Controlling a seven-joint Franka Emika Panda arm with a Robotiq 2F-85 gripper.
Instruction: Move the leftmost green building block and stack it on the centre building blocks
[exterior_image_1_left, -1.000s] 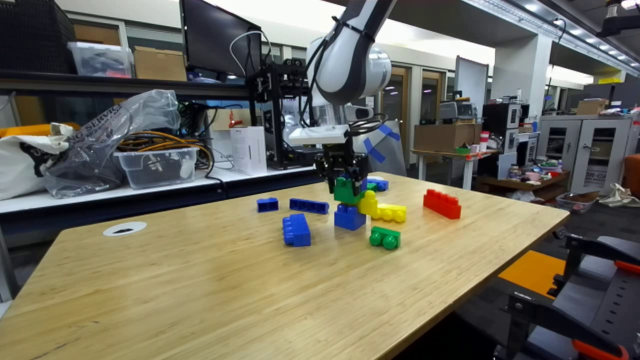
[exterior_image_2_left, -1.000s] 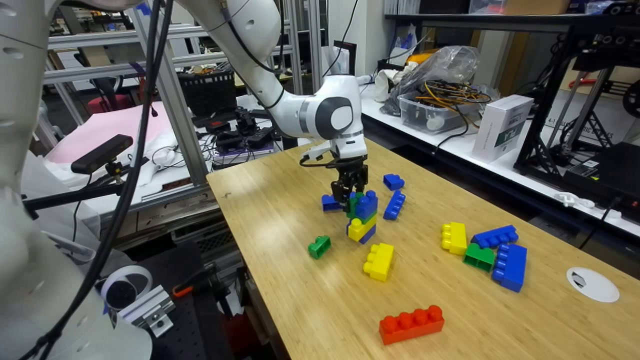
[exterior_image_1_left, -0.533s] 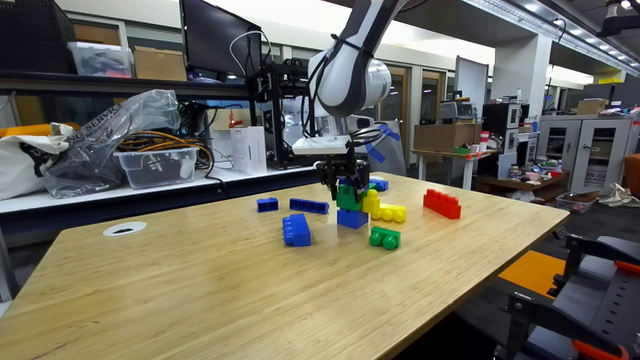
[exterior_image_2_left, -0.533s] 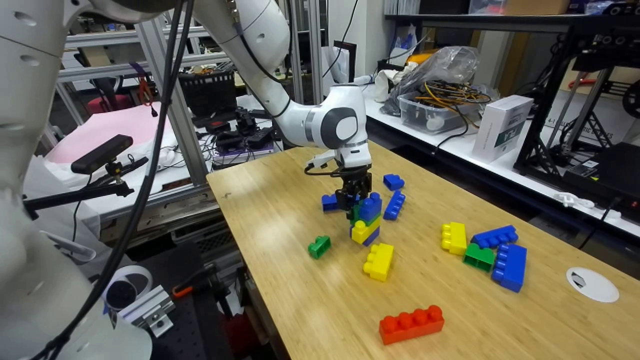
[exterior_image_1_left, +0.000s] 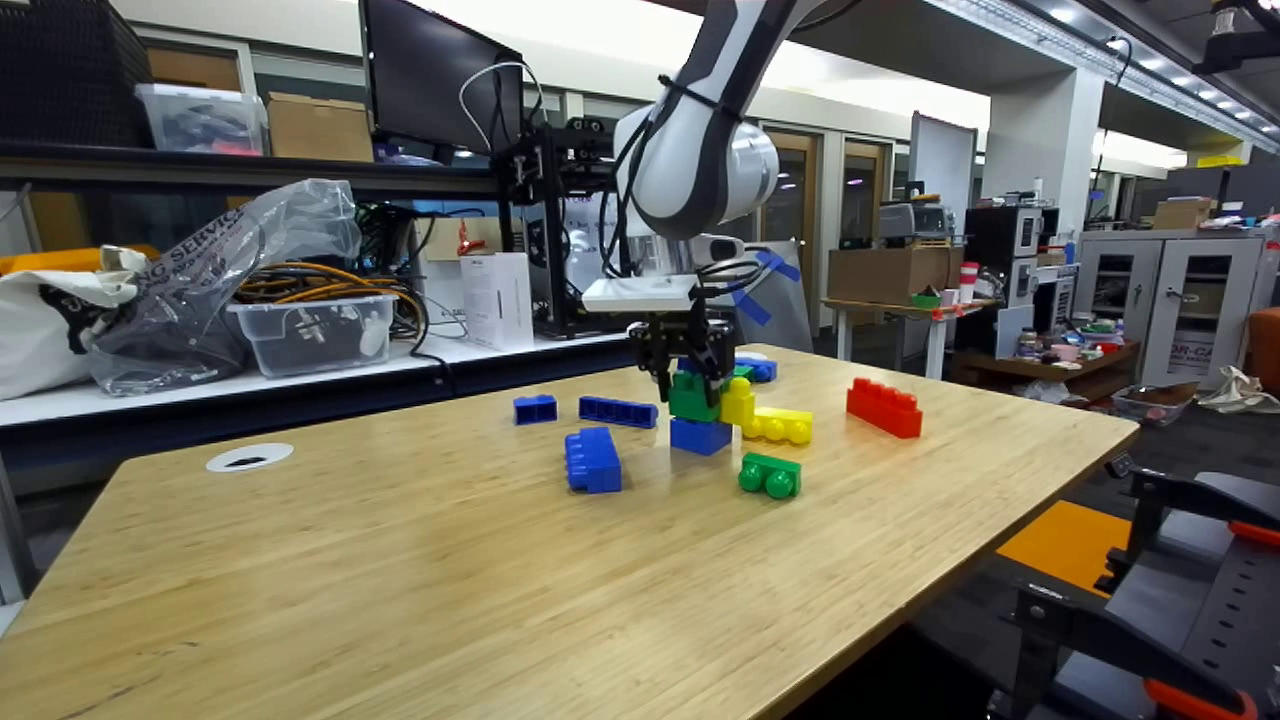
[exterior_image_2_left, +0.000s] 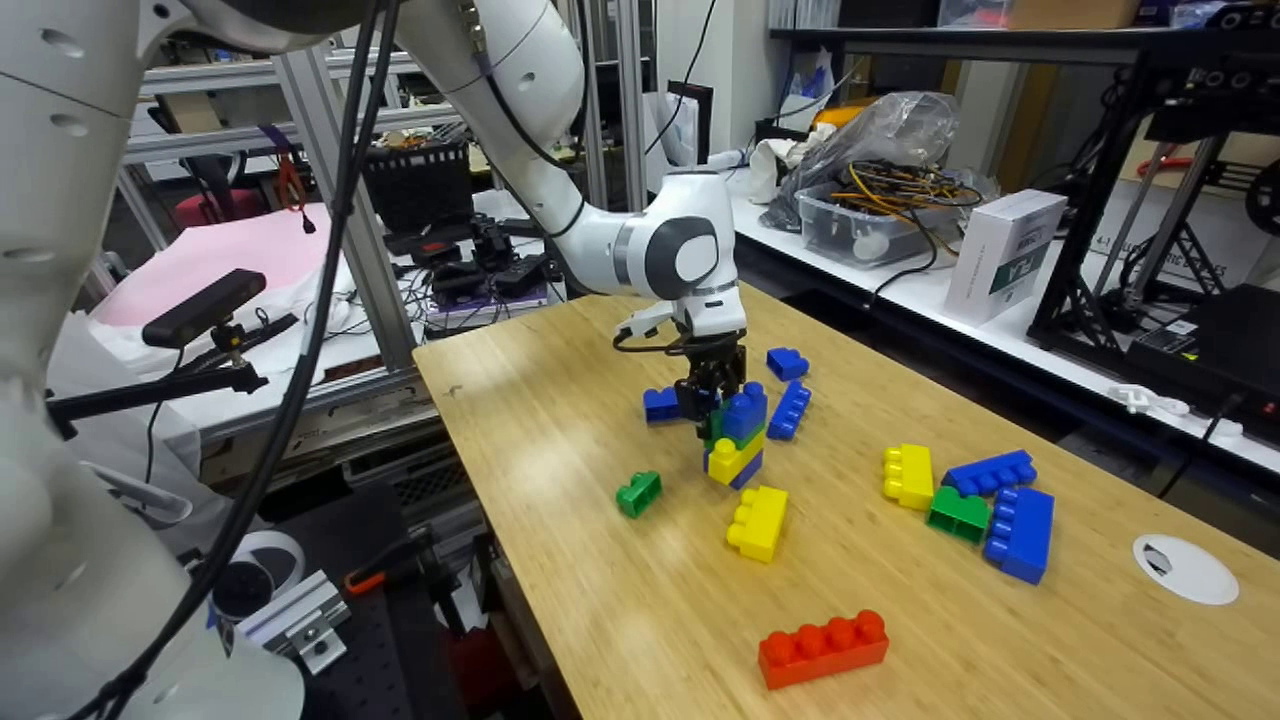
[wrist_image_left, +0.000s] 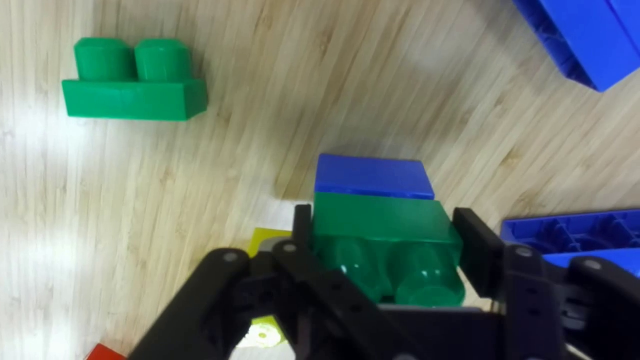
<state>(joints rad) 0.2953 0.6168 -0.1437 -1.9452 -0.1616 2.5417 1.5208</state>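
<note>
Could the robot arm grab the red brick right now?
Probably not straight away: its jaws look shut on a green brick at the tower. If they let go, likely yes, since the red brick stands alone with nothing against it.

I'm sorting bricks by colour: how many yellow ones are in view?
3, in an exterior view: a stacked yellow brick in the tower, a loose yellow brick near it, and a third yellow brick beside a green brick. The tower may hide others.

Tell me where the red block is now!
The red block lies on the table, low and right of centre in an exterior view; its nearest neighbour there is a yellow block, up and left in the picture.
</note>
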